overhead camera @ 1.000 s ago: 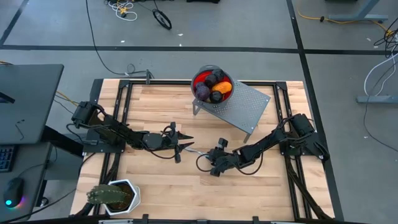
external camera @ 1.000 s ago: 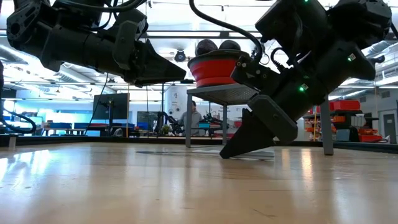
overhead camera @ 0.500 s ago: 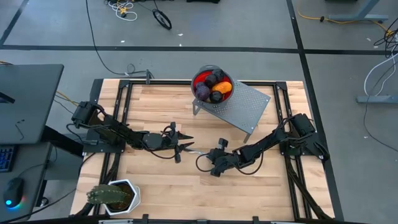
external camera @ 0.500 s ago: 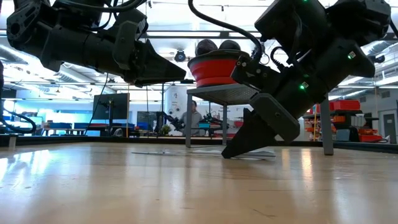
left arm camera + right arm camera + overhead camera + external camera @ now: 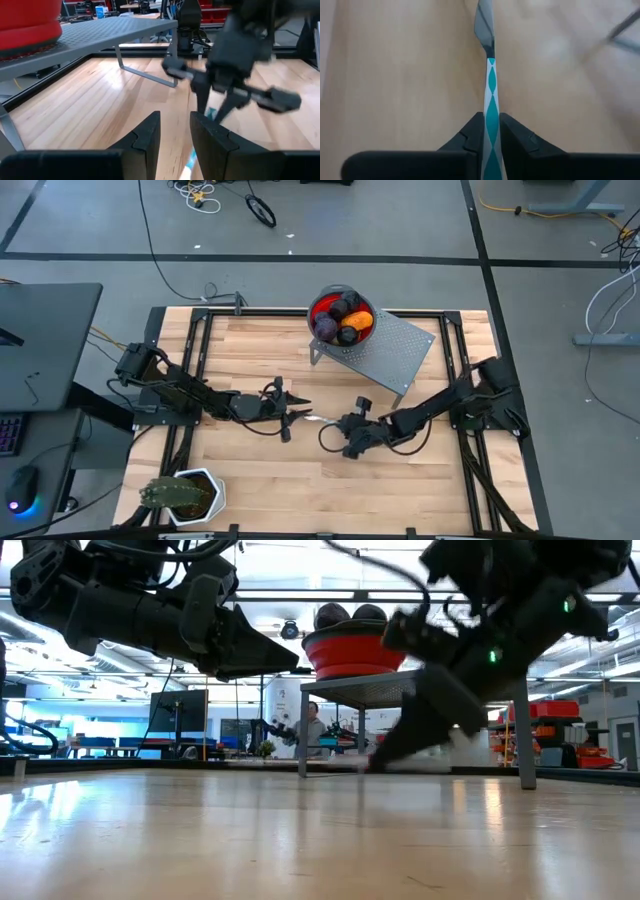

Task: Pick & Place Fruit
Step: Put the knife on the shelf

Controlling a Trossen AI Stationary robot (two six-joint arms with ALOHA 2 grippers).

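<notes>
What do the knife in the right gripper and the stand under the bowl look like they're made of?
The knife: a shiny silver blade, probably metal; its teal-and-white diamond-patterned handle looks like plastic or printed coating. The right gripper is shut on that handle. The stand: grey sheet dotted with fine holes on thin bent legs, likely perforated metal, matte finish.

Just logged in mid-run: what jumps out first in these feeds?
The red bowl heaped with fruit sits on the grey perforated stand at the table's far edge. At mid-table the right tool is shut on the teal-patterned knife, with the left tool facing it close by.
</notes>
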